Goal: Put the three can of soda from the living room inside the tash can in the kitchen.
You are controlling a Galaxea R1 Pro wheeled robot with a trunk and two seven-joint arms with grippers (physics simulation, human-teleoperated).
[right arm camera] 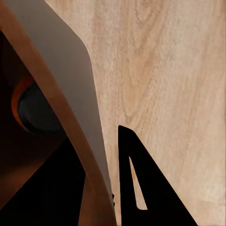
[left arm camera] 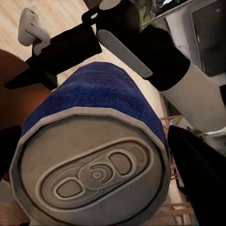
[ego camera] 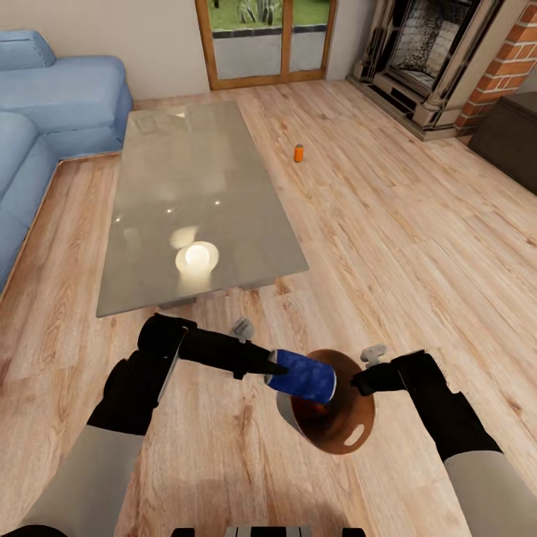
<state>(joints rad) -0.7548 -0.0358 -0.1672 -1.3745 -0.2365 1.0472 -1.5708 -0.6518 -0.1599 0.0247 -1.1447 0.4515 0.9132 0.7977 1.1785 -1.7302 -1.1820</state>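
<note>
I'm in a home living room: a blue corner sofa (ego camera: 45, 104), a large glass low table (ego camera: 194, 201) on light wood plank floor (ego camera: 388, 224), wood-framed glass doors (ego camera: 265, 41) and a brick-sided fireplace (ego camera: 440, 52)

Black forearms (ego camera: 142, 380), pale grey sleeves (ego camera: 89, 477)

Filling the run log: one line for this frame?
left gripper: shut on blue can over bin | right gripper: holds bin rim | orange can: on floor
</note>
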